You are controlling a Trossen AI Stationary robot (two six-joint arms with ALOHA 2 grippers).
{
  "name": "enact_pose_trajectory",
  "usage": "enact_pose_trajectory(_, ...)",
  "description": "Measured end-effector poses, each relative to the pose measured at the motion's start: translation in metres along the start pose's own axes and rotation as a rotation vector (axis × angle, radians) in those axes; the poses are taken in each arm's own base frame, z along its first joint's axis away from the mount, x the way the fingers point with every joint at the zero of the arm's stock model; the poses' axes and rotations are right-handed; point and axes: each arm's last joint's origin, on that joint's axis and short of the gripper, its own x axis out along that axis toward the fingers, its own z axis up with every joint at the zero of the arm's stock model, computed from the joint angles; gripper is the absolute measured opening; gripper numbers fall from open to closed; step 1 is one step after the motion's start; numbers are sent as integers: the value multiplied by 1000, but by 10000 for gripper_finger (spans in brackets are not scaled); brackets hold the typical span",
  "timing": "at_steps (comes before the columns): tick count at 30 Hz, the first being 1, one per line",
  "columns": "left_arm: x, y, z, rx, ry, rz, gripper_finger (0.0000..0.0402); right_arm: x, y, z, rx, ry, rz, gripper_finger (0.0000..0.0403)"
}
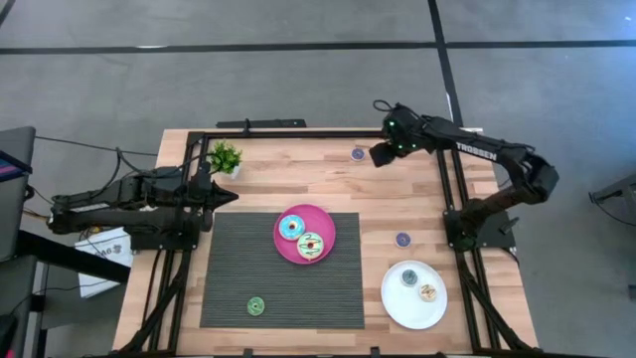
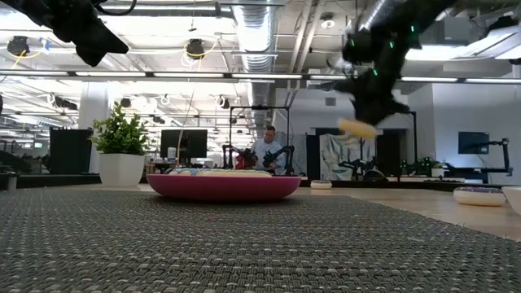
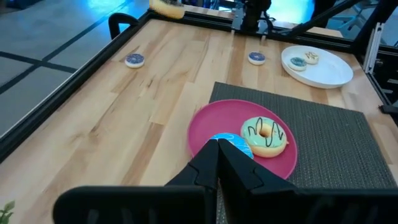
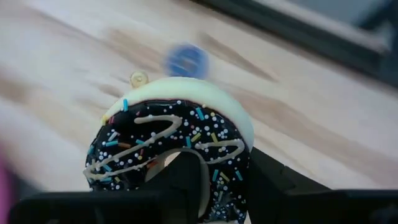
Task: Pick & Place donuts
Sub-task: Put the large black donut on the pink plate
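— Two arms show from above: which one works?
— Seen from overhead, the right pincer (image 1: pixel 382 152) hangs over the far side of the table (image 1: pixel 298 169), a small purple donut (image 1: pixel 358 154) lying just beside it. What it carries is hidden under it here. The left pincer (image 1: pixel 227 195) waits, shut and empty, beside the potted plant (image 1: pixel 225 156). The pink plate (image 1: pixel 328 245) with two donuts sits well away from the right pincer, and so does the white plate (image 1: pixel 397 303).
— And from table height?
— The right pincer (image 2: pixel 370 110) is up in the air, a pale disc pinched at its tip, clear of the table.
— Left wrist camera?
— Its own shut fingers (image 3: pixel 217 163) point at the pink plate (image 3: pixel 202 121); far off, the carried donut (image 3: pixel 166 7) floats above the table's edge.
— Right wrist camera?
— The fingers (image 4: pixel 186 177) are closed partway on a chocolate-iced donut (image 4: pixel 171 146), one running through the hole. It is held nearly flat, iced face toward the camera, hole axis roughly upright.
— The step?
— I judge it lifted and in carry; next it must travel to a plate, lower and be let go.
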Motion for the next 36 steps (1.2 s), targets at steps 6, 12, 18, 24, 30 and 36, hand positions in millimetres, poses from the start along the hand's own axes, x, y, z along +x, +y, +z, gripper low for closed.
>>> enact_pose_trajectory(6, 0, 0, 0, -39, 1, 0, 0, -27, 66, 10, -177, -91, 141, 87)
enact_pose_trajectory(12, 0, 0, 0, -41, 1, 0, 0, -27, 135, 13, -284, -93, 219, 87)
enact_pose_trajectory(18, 0, 0, -1, -11, 6, 0, 0, 6, 193, 6, -330, -26, 223, 87)
enact_pose_trajectory(24, 0, 0, -4, -39, 38, -1, 0, 50, 232, -11, -326, 96, 194, 87)
enact_pose_trajectory(30, 0, 0, -3, -39, 34, -4, 0, 84, 249, -34, -310, 204, 124, 87)
enact_pose_trajectory(36, 0, 0, -3, -39, 34, -4, 0, 101, 254, -50, -305, 255, 88, 87)
